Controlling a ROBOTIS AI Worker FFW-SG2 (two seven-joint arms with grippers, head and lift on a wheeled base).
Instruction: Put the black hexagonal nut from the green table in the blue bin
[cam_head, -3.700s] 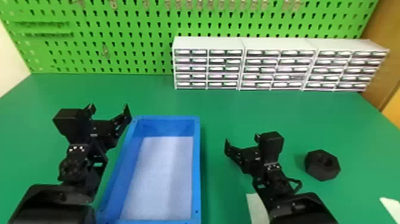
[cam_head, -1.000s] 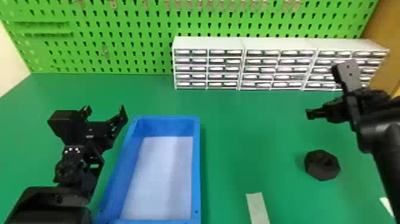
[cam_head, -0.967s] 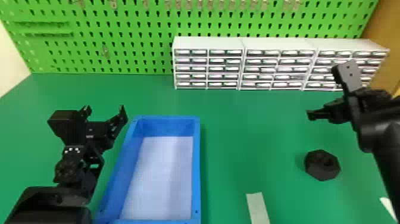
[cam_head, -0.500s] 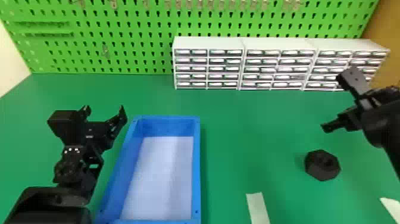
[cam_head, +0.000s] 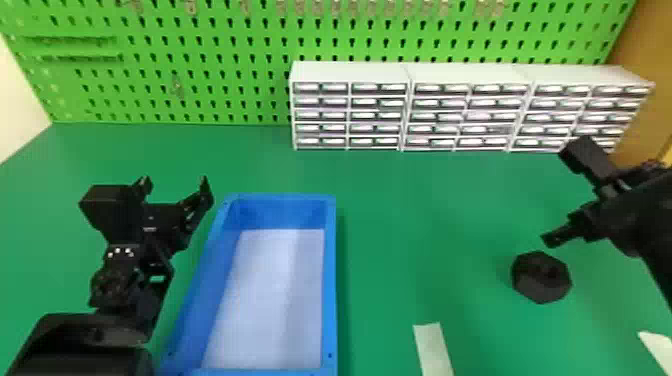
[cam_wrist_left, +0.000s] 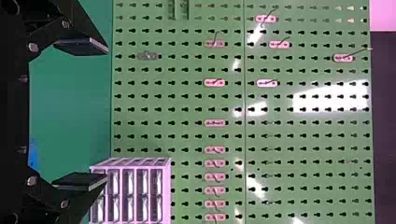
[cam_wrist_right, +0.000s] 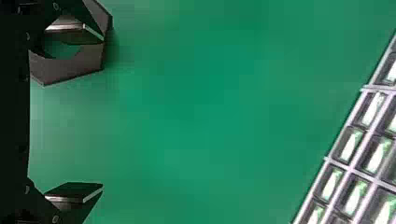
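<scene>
The black hexagonal nut (cam_head: 540, 290) lies on the green table (cam_head: 430, 210), well to the right of the blue bin (cam_head: 330, 280). Over the table just behind the nut is my right gripper (cam_head: 575, 232), on an arm from the right edge. In the right wrist view the right gripper (cam_wrist_right: 101, 113) is open, and one finger overlaps the nut (cam_wrist_right: 86, 60); nothing is between its fingertips. My left gripper (cam_head: 174, 181) stays parked beside the bin's far left corner. The left wrist view has the left gripper (cam_wrist_left: 103, 114) spread open before the pegboard.
White drawer cabinets (cam_head: 350, 72) stand along the table's back, in front of a green pegboard (cam_head: 200, 30). A pale strip (cam_head: 434, 347) lies on the table between bin and nut, and another pale piece (cam_head: 660, 347) at the right edge.
My right gripper has gone from the nut's left side round to behind it, on the right, and lately came closer to it. The left arm shifted slightly left earlier; nut and bin stayed put.
</scene>
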